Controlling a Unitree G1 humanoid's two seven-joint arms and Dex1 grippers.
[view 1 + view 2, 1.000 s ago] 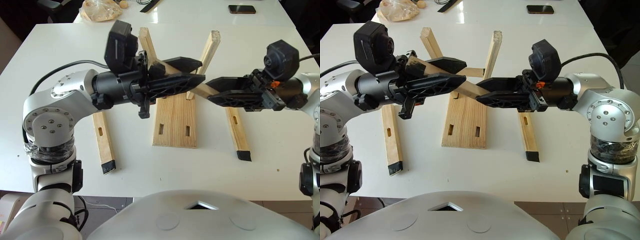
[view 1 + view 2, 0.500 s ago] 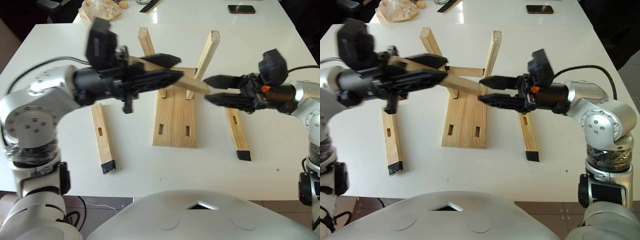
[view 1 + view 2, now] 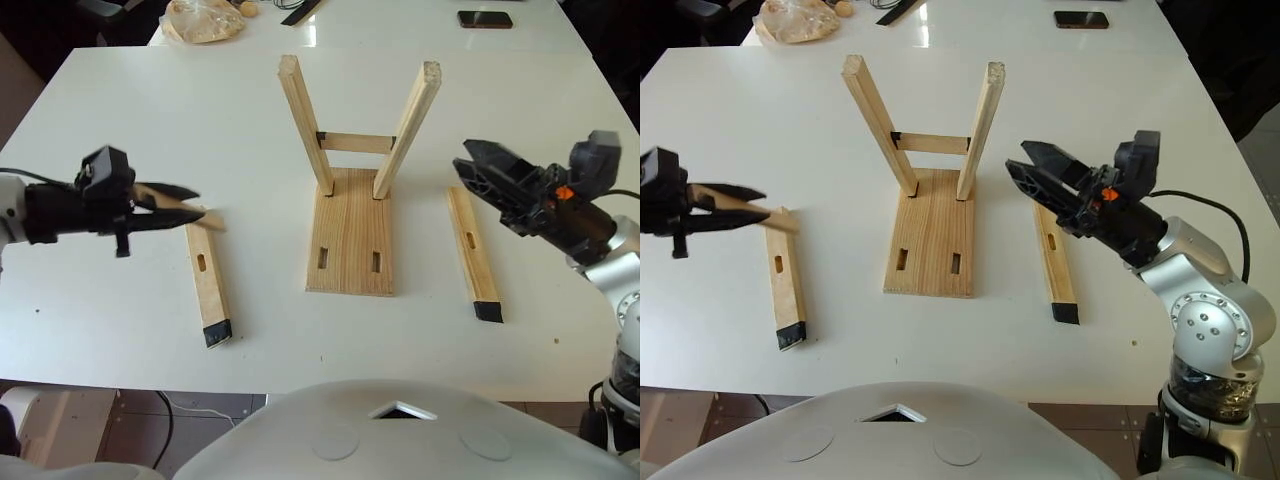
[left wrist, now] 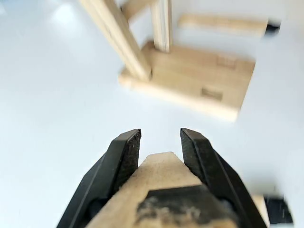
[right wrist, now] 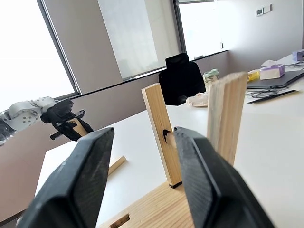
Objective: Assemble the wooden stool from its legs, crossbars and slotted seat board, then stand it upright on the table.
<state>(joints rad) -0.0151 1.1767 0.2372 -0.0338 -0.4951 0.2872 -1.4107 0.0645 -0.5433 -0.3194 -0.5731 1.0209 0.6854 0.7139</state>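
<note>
The slotted seat board (image 3: 348, 240) lies flat mid-table. Two legs (image 3: 305, 125) (image 3: 405, 130) stand in its far slots, joined by a crossbar (image 3: 357, 142). One loose leg (image 3: 207, 278) lies left of the board, another (image 3: 472, 255) to its right. My left gripper (image 3: 193, 203) hovers over the left leg's far end, shut on a short wooden crossbar (image 4: 164, 171) that pokes out past its fingertips (image 4: 126, 147). My right gripper (image 3: 464, 157) hangs open above the right loose leg with nothing between its fingers (image 5: 90, 180).
A plastic bag (image 3: 203, 18) with food, a black item (image 3: 300, 10) and a phone (image 3: 485, 18) lie along the far edge. The table's front edge (image 3: 300, 378) is close below the loose legs.
The right gripper has opened off the crossbar's end and drawn back right. The left arm has swung far left and lower, carrying the crossbar away from the standing legs.
</note>
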